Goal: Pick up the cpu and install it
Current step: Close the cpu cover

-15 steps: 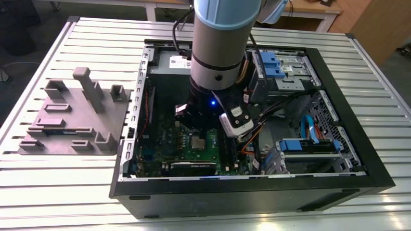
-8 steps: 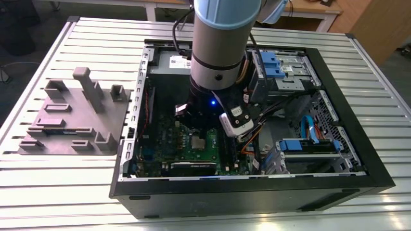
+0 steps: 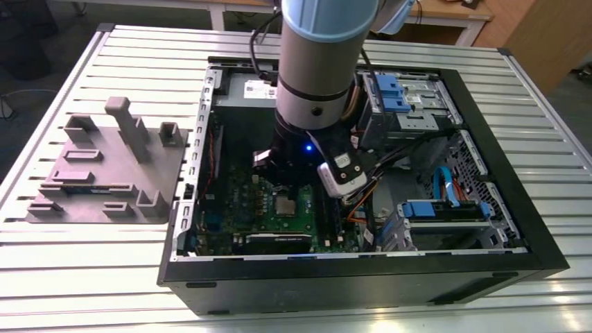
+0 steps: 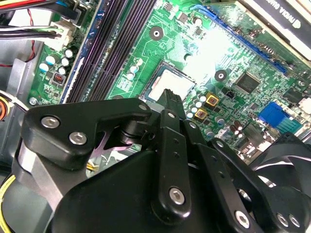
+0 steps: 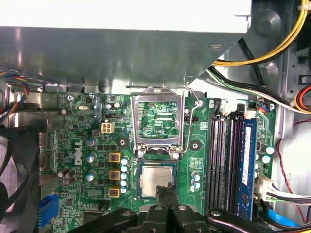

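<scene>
With the latch frame point(image 5: 158, 121) up off the socket point(image 5: 138, 180), the cpu point(image 5: 156, 178) lies seated, the closed, empty gripper point(image 5: 165, 189) at its edge.

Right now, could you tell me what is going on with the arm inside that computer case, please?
The robot arm is reaching down into an open computer case on the slatted table. Its gripper hangs just over the motherboard, jaws together and holding nothing, with the tips at the edge of the cpu. The cpu lies flat in its socket, and the socket's metal retention frame stands open beside it.
</scene>
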Action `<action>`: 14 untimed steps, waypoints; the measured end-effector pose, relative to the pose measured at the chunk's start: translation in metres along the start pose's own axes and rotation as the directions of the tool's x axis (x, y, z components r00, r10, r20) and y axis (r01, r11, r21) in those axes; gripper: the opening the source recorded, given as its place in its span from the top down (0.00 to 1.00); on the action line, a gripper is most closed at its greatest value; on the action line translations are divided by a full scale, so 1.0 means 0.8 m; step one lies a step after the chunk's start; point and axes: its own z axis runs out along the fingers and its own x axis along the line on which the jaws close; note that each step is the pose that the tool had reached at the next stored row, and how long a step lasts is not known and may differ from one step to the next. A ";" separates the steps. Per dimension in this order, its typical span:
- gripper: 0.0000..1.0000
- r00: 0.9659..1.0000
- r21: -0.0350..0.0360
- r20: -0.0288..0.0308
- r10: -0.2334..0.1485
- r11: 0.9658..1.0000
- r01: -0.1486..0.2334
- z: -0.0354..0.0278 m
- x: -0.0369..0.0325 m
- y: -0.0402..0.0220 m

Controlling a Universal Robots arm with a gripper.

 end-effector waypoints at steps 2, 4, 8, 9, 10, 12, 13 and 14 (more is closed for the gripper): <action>0.90 1.000 0.000 0.000 0.000 1.000 0.000 -0.0001 -0.0009 0.0000; 0.90 1.000 0.000 0.000 -0.001 1.000 0.001 -0.0001 -0.0019 0.0000; 0.90 1.000 0.000 0.000 -0.005 1.000 0.005 -0.0001 -0.0039 -0.0001; 0.90 1.000 0.000 0.000 -0.006 1.000 0.006 -0.0001 -0.0043 -0.0001; 0.90 1.000 0.000 0.000 -0.006 1.000 0.006 -0.0002 -0.0045 -0.0001; 0.90 1.000 0.000 0.000 -0.008 1.000 0.008 -0.0002 -0.0053 -0.0001; 0.90 1.000 0.000 0.000 -0.008 1.000 0.008 -0.0002 -0.0054 -0.0001; 0.90 1.000 0.000 0.000 -0.008 1.000 0.008 -0.0002 -0.0053 -0.0001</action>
